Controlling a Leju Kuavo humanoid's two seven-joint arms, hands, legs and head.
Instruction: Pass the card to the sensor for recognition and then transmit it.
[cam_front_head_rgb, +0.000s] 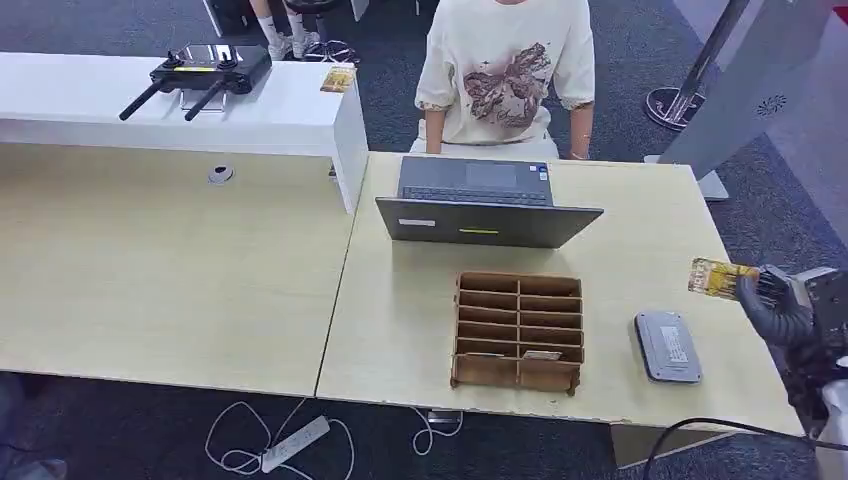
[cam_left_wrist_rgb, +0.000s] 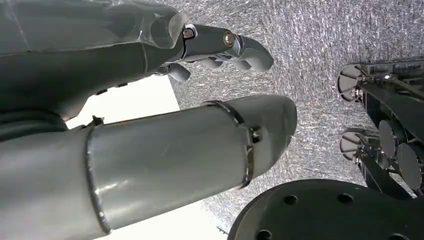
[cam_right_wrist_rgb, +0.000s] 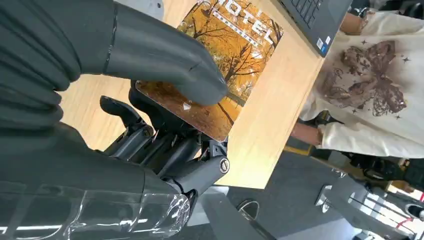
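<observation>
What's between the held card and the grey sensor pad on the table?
Nothing: in the head view, bare tabletop separates the card, pinched by the right hand, from the sensor pad.

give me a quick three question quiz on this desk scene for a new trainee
1. True or false: the right hand holds the card directly over the grey sensor.
2. Multiple choice: the wooden organizer sits
A. behind the laptop, nearer the person
B. on the robot's side of the laptop
C. on the white counter
3. Fill in: the big word printed on the card, readable in the right wrist view, is ____.

Key
1. False; the card is up beside the table's right edge, off to the side of the sensor.
2. B
3. HOTEL
</observation>
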